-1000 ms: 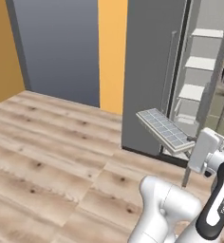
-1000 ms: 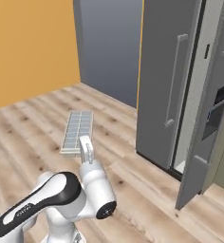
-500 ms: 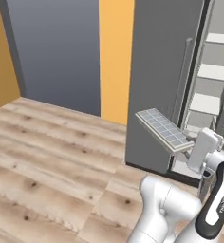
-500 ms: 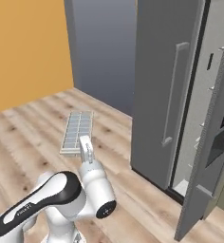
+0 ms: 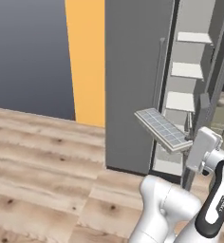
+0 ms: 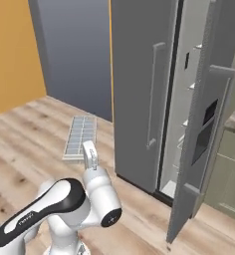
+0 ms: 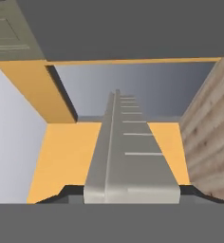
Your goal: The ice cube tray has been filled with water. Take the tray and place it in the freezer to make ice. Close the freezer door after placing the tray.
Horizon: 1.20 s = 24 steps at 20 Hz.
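Jutting forward from the clamped pincer point(image 5: 189, 146), ice cube tray point(image 5: 162, 128)

Ice cube tray's point(image 7: 128, 156) near end behind the bottom band.

ice cube tray point(image 5: 163, 128): whitish-grey, looks like matt plastic; smooth rim, a grid of small cells on top
water point(image 5: 167, 131): pale bluish, faintly sheened surface inside the tray's cells
freezer point(image 6: 139, 84): matt grey skin, like brushed metal or painted steel, with no gloss
freezer door point(image 6: 201, 149): same matt grey as the freezer; its dispenser recess is black and darker-looking
shelves point(image 5: 181, 100): inside the freezer, smooth white, plastic-like
floor point(image 5: 42, 166): in front of the freezer, pale wood planks with visible grain and knots, low sheen
wall point(image 5: 85, 61): left of the freezer, flat matt orange paint
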{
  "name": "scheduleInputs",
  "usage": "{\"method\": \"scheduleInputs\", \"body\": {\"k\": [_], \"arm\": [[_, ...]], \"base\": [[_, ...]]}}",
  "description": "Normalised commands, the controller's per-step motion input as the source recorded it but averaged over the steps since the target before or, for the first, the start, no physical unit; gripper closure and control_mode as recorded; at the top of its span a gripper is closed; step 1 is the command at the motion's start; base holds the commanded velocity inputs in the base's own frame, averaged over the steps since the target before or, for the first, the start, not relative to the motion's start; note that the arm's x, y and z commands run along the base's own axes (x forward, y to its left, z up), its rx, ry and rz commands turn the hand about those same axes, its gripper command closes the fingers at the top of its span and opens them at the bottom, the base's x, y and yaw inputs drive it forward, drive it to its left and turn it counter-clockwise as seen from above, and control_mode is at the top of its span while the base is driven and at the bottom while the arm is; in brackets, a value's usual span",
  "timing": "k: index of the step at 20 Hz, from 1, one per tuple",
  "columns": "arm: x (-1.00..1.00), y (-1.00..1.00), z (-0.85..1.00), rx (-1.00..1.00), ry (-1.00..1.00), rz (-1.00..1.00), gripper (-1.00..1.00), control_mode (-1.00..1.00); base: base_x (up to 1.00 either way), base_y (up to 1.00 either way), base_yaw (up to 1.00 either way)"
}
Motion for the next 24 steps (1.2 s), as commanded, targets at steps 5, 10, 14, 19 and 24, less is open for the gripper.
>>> {"method": "scheduleInputs", "body": {"k": [5, 10, 14, 19, 24], "arm": [[0.0, 0.0, 0.0, 0.0, 0.0, 0.0, 1.0, 1.0], [0.0, 0.0, 0.0, 0.0, 0.0, 0.0, 1.0, 1.0], [0.0, 0.0, 0.0, 0.0, 0.0, 0.0, 1.0, 1.0], [0.0, 0.0, 0.0, 0.0, 0.0, 0.0, 1.0, 1.0], [0.0, 0.0, 0.0, 0.0, 0.0, 0.0, 1.0, 1.0]], "base": [[0.38, 0.15, -0.39], [0.44, 0.2, -0.42], [0.44, 0.24, -0.43], [0.43, 0.38, -0.42], [0.35, 0.53, -0.39]]}}
